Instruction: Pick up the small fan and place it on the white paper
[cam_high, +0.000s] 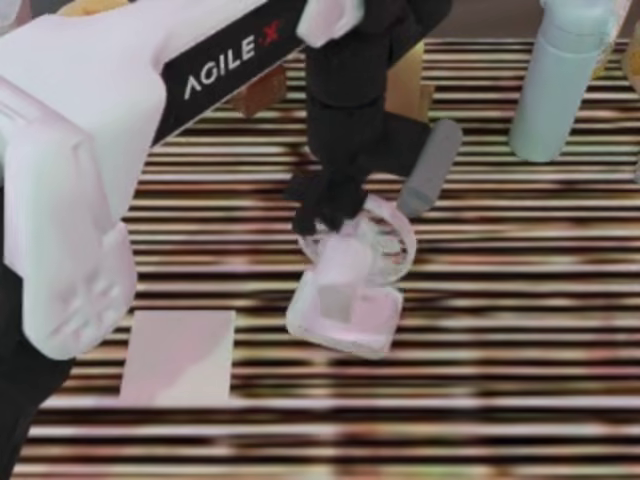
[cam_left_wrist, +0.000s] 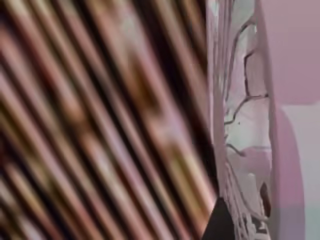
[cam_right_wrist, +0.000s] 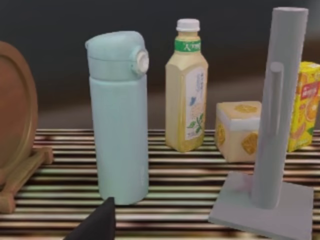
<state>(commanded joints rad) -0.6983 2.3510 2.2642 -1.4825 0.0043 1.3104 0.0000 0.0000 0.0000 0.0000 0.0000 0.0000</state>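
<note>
The small fan (cam_high: 348, 290) stands mid-table, its pinkish rounded base toward the front and its round grille head (cam_high: 392, 240) behind. My left gripper (cam_high: 325, 210) reaches down from the back and is shut on the left rim of the head. In the left wrist view the grille (cam_left_wrist: 240, 125) fills the right of the frame, with one dark fingertip (cam_left_wrist: 220, 227) against it. The white paper (cam_high: 180, 355) lies flat at the front left, apart from the fan. My right gripper stays parked at the front right; only one fingertip (cam_right_wrist: 102, 220) shows, far to one side.
A tall pale-blue bottle (cam_high: 555, 90) stands at the back right, and a grey post on a square base (cam_high: 430, 170) is to its right. The right wrist view also shows a yellow drink bottle (cam_right_wrist: 186, 85), a small box (cam_right_wrist: 240, 130), a juice carton (cam_right_wrist: 306, 105) and a wooden stand (cam_right_wrist: 15, 125).
</note>
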